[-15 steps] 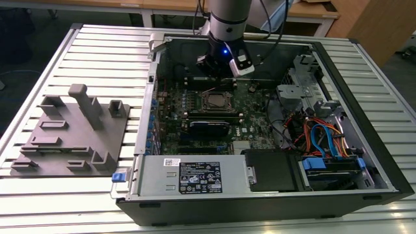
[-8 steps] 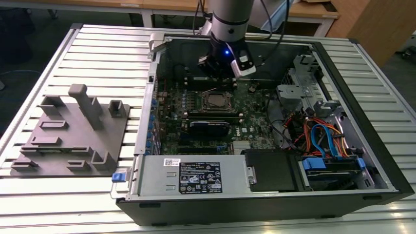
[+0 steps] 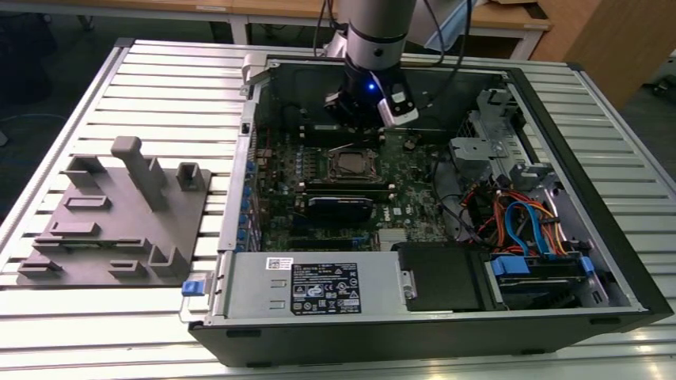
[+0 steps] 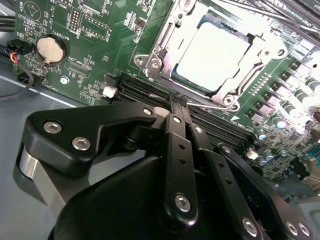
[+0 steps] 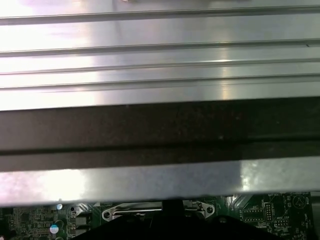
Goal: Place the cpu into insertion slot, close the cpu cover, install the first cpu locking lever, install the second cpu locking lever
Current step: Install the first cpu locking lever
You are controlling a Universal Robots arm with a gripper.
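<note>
Gripper (image 4: 179, 100): narrow, fingers drawn together with nothing between them, tip just beside the thin wire lever (image 4: 215, 106) at the socket edge, probably so it can push the lever. Cpu (image 4: 212, 57) sits in the insertion slot (image 3: 351, 165), upper middle of the exterior view, with the cover (image 4: 161, 50) down around it.

The arm (image 3: 375, 39) dips into the open computer case (image 3: 423, 342) on the table (image 3: 106, 87), between the processor socket (image 3: 352, 165) and the case's far edge.

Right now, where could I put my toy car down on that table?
Bare ribbed table shows on the exterior view's left, in front of and behind the grey fixture tray. Inside the computer case it's crowded: circuit board, cables.
</note>
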